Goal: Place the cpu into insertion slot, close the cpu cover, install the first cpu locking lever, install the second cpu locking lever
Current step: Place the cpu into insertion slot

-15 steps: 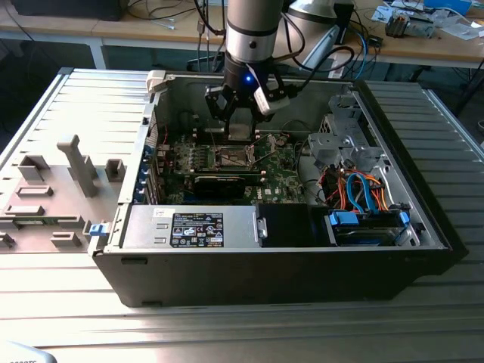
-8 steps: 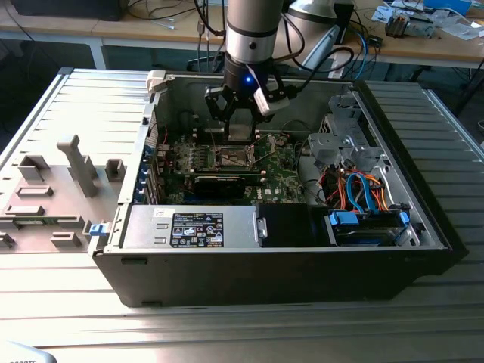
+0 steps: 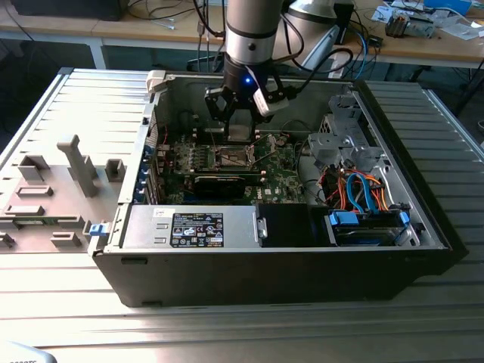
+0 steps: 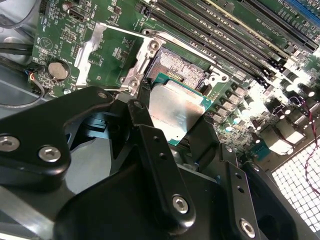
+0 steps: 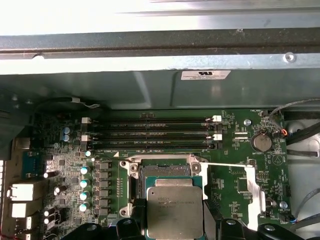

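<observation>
Hovering low over the motherboard (image 3: 281, 181), the gripper (image 3: 239, 127) is inside the open case (image 3: 227, 276), which sits mid-bench (image 3: 60, 291). Jaws clamp the cpu (image 5: 175, 212) by two opposite edges, metal face up. Held so, the cpu overlaps one side of the slot (image 5: 165, 171); the rest of the pin field is bare. Contact with the slot: cannot tell. The cover (image 5: 253, 186) is swung open beside the slot, on the coin cell (image 5: 261, 141) side.

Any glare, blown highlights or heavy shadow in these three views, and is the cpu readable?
First wrist view: the case rim is blown out to white, yet the cpu is evenly lit and readable. Second wrist view: glare blooms over the capacitors, and the cpu's metal face shines pale. Exterior view: the motherboard sits in shade under the arm, whose blue lamp glows.
</observation>
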`<state>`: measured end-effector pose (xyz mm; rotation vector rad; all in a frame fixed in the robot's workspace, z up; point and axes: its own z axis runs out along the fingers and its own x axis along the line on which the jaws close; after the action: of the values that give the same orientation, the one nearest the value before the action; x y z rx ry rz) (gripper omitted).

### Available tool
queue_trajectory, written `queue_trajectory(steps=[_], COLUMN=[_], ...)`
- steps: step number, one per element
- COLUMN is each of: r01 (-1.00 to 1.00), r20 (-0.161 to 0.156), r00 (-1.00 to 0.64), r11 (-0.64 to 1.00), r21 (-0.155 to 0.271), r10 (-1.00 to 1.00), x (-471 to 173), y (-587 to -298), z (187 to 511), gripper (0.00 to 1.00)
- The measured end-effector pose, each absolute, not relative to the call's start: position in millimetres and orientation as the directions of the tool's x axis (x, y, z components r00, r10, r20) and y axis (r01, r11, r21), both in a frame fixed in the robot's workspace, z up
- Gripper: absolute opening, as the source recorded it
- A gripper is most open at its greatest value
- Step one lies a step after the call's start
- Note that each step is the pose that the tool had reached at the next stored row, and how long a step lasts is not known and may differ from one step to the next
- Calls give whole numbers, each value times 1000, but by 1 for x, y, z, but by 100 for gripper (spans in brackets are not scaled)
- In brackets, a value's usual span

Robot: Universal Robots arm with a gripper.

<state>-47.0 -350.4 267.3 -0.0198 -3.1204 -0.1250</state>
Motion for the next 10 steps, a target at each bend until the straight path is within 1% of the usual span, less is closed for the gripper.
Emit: queue_trajectory(steps=[10], r01=[13], r20=[19], r00=[-1000], r11=[997], r21=[80], r10=[12], x=[-47], y=[-348], z=[260], gripper=[54])
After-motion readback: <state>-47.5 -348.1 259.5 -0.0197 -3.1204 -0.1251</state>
